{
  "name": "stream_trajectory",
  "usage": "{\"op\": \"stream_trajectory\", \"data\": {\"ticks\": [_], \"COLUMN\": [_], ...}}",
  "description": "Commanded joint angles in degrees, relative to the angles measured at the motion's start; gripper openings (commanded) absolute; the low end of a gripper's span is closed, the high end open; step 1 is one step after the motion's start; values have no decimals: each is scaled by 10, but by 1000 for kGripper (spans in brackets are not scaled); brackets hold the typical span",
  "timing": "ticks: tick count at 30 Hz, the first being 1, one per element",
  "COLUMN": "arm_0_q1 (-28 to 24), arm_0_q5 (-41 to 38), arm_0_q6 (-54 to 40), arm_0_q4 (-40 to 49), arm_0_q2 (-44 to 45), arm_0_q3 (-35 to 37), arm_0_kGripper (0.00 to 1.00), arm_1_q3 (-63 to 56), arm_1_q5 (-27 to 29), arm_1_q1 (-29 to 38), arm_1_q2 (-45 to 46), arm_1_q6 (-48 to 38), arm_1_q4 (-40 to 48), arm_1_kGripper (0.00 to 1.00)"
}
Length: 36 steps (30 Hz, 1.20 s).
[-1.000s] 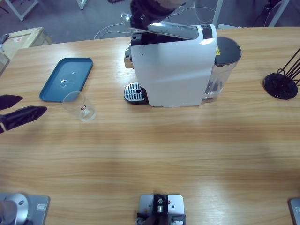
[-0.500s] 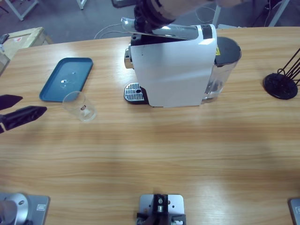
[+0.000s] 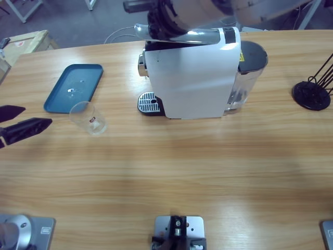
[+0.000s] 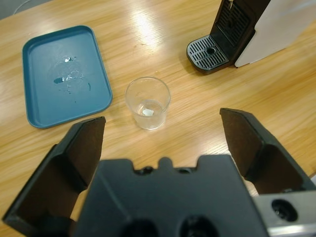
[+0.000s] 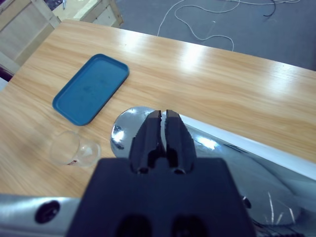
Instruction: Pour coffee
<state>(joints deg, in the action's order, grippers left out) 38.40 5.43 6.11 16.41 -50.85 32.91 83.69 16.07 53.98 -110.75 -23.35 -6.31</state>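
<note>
Left gripper [image 3: 18, 122] hung at the table's left edge, jaws spread wide, nothing between them. In its wrist view the gripper [image 4: 163, 131] faced a clear glass cup [image 4: 147, 102], upright on the wooden table [image 3: 171, 172] and apart from both jaws.

Cup [image 3: 88, 117] stood just beside the near corner of a blue tray [image 3: 73, 87], seemingly not touching it. Tray lay flat, a few drops of clear liquid on its floor [image 4: 66, 79]. No tan coffee could be made out in the cup (only a pale glint at its bottom, cannot tell what).

White coffee machine [image 3: 192, 75] stood at the table's far middle, black drip grate [image 3: 148, 102] at its foot facing the cup's side, well apart from the cup. Dark water tank [image 3: 248, 73] at the machine's other end.

Right gripper [image 5: 163, 129] was over the machine's chrome lever [image 5: 129, 129], jaws pressed together, tips at or just above the metal; contact could not be told. Lever [image 3: 177, 34] ran along the machine's top. Black stand [image 3: 312, 94] sat near the table's right edge.
</note>
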Motion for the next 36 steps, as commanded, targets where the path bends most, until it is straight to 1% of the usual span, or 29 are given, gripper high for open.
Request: {"op": "stream_trajectory", "data": {"ticks": [1,13,20,23,24,25,26,27,28,29,33,34,36], "arm_0_q1": [6,6,6,6,6,6,6,6,6,6,5,5,5], "arm_0_q5": [-10,-12,-14,-10,-9,-8,-8,-8,-9,-10,-4,5,12], "arm_0_q6": [-10,-12,-12,-12,-12,-13,-15,-18,-20,-23,-27,-26,-24], "arm_0_q4": [-6,-6,-6,-6,-9,-11,-14,-16,-23,-29,-50,-54,-69], "arm_0_q2": [7,7,7,4,4,4,3,3,3,2,-34,-50,-72], "arm_0_q3": [-21,-21,-21,-21,-21,-23,-24,-25,-29,-33,-40,-36,-18], "arm_0_kGripper": [1000,1000,1000,1000,1000,998,996,996,996,996,987,987,987], "arm_1_q3": [-89,-138,-141,-142,-139,-136,-131,-124,-112,-98,-37,-42,-75], "arm_1_q5": [-17,-25,-27,-27,-43,-83,-117,-154,-181,-187,-174,-174,-185], "arm_1_q1": [30,30,30,30,30,23,6,-14,-32,-42,-47,-47,-47], "arm_1_q2": [-96,-107,-110,-72,-46,-8,26,60,100,147,328,364,435], "arm_1_q6": [-18,-44,-50,-46,-38,-19,-5,7,27,58,193,209,218], "arm_1_q4": [0,41,49,49,49,47,36,3,-41,-92,-336,-364,-380], "arm_1_kGripper": [0,0,0,0,0,0,54,710,996,1000,1000,1000,1000]}}
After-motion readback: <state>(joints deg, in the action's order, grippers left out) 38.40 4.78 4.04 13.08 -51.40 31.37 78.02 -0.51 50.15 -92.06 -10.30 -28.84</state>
